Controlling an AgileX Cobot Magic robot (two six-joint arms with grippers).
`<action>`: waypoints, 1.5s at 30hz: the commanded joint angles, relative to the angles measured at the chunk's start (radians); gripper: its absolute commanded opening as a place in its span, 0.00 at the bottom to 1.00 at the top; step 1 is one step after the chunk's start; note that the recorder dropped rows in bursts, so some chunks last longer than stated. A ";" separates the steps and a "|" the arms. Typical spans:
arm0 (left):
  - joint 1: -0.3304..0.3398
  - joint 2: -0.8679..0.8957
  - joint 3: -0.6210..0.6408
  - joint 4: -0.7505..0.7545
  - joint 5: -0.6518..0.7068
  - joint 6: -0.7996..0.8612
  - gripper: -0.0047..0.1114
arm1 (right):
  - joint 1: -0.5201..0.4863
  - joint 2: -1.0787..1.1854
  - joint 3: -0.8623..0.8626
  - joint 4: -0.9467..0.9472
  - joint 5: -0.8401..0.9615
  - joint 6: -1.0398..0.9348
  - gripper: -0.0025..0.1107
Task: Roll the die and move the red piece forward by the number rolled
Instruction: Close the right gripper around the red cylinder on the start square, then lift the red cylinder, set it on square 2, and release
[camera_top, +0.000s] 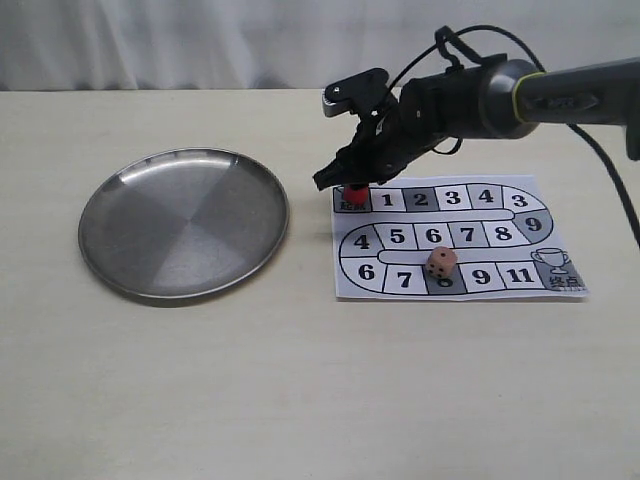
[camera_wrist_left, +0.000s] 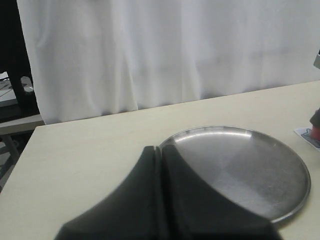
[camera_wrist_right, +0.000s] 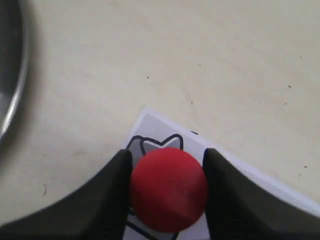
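The right gripper (camera_wrist_right: 167, 195) has its two black fingers (camera_wrist_right: 112, 192) closed against opposite sides of the red piece (camera_wrist_right: 169, 186), with no gap visible on either side. The piece stands on the start square at the corner of the paper board (camera_top: 450, 216), where it looks upright.

For the move ahead, a short, straight lift seems best, just enough to clear the paper. The gripper would then travel along the numbered track and set the piece flat in the middle of the counted square, opening the jaws before rising. The grip should be firm, since the piece is smooth and glossy and could slip or tip.

The die (camera_top: 441, 263), a pale wooden cube with black pips, rests on the board's lower row near a dark square (its top face is too small to read with confidence). The gripper's path should stay clear of it.

The board is a thin printed sheet lying flat, and dragging the piece could shift it. Beside it sits a round, shallow metal plate (camera_top: 185, 222) with a brushed sheen, on a matte cream table (camera_top: 300, 400). The left gripper (camera_wrist_left: 160, 200) hangs near the plate, its dark fingers pressed together and holding nothing.
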 joint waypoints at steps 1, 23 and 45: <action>-0.008 -0.003 0.002 -0.002 -0.008 -0.001 0.04 | 0.002 -0.002 -0.005 0.002 -0.020 -0.007 0.06; -0.008 -0.003 0.002 -0.002 -0.008 -0.001 0.04 | -0.068 -0.259 -0.008 0.002 0.010 0.045 0.06; -0.008 -0.003 0.002 -0.002 -0.008 -0.001 0.04 | -0.072 -0.039 0.082 -0.003 0.029 0.049 0.08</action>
